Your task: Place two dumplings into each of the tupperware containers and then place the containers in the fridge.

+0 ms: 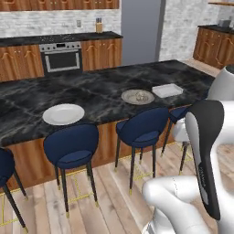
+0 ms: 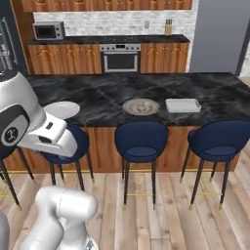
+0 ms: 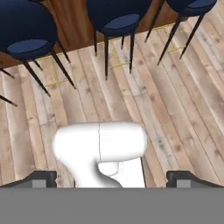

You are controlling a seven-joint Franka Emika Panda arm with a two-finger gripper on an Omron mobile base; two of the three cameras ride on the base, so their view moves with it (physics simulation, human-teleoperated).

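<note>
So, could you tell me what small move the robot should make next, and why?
Probably drive the base closer to the island counter and raise the arm toward the grey plate. The gripper is open and empty, pointing down at the wooden floor, with blue stools between the robot and the counter. The tupperware container beside that plate looks empty.

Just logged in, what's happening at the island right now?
Nothing is being handled yet. The gripper is open and empty, pointing down at the wooden floor near the blue stools. On the black island counter sit a white plate, a grey plate apparently holding the dumplings, and a tupperware container beside it. The fridge stands behind, closed.
</note>
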